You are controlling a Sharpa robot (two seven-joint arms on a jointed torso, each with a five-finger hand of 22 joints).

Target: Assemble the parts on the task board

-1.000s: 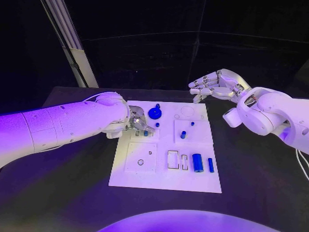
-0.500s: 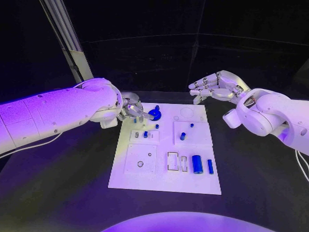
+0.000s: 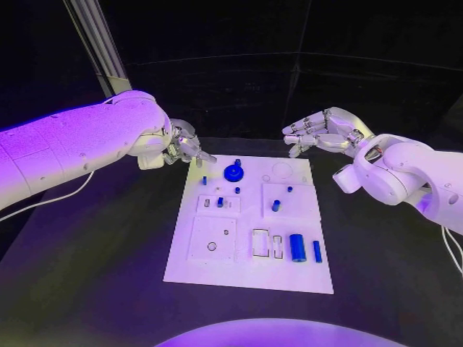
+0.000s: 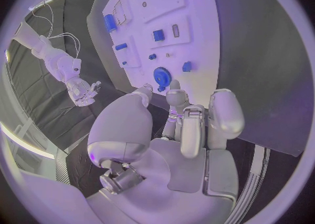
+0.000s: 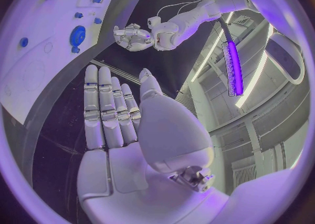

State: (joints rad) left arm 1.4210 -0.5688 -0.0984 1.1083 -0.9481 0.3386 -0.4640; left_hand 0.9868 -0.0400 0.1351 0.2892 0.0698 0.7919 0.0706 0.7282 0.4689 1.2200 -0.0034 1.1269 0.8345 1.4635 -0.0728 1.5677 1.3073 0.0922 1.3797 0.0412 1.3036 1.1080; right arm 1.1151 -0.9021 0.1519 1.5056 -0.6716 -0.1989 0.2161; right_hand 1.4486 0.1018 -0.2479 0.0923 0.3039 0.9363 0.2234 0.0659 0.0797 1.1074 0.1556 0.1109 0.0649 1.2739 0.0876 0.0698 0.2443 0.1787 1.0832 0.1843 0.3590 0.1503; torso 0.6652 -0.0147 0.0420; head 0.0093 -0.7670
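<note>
On the black table (image 3: pixel 106 238) the white board (image 3: pixel 247 271) is lying flat between the two arms, and the job looks only partly done. A blue gear (image 3: pixel 233 173) and a few small blue pegs (image 3: pixel 220 202) are standing in the sockets toward the far end, which I judge to be already seated, while a thick blue cylinder (image 3: pixel 296 245) and a thin blue bar (image 3: pixel 316 250) are lying loose beside two open rectangular slots (image 3: pixel 260 241) near the front edge, apparently waiting to be fitted. The raised square plate (image 3: pixel 213 237) at the near left has two empty round holes, one larger and one small. The left hand (image 3: pixel 181 147) is hovering off the board's far left corner with its fingers curled in; whether something small is pinched there I cannot tell. The right hand (image 3: pixel 317 130) is hanging beyond the far right corner, fingers close together and gripping nothing.
</note>
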